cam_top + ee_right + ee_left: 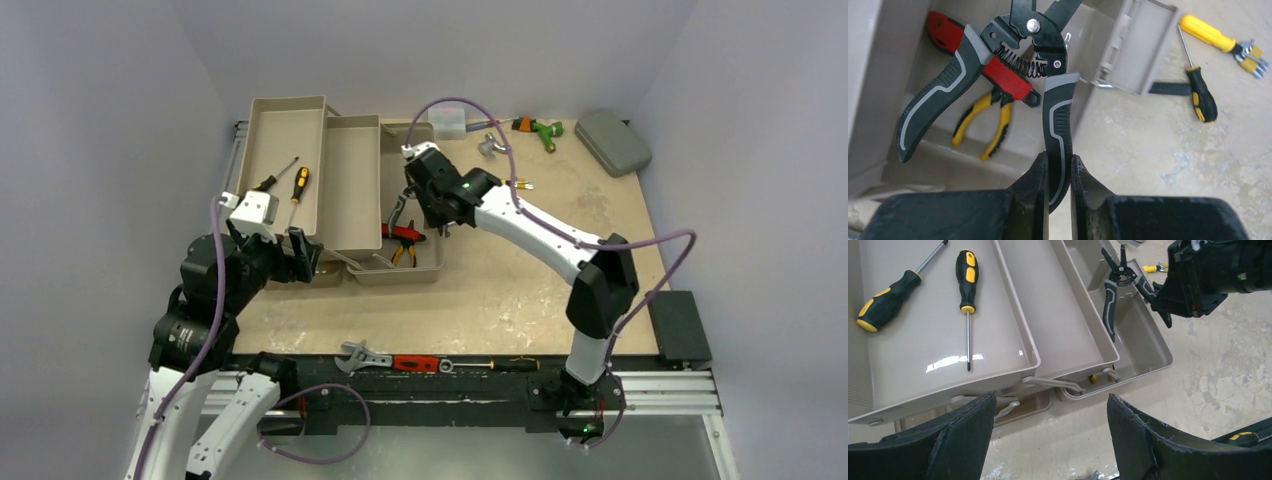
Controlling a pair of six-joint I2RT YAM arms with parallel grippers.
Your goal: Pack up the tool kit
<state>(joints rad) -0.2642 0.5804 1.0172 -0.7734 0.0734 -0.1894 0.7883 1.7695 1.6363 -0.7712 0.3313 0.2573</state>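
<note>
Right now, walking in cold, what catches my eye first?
The right tool pinches one handle of the black-and-grey pliers over the right-hand bin of the open toolbox, where red pliers and yellow pliers lie. Two screwdrivers rest in its far-left tray, the left tool open near it.

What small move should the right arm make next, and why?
Probably lower the black pliers a little into the box, then let go. The right gripper is shut on one handle, and the pliers hang over the box, where red pliers and yellow pliers already lie.
</note>
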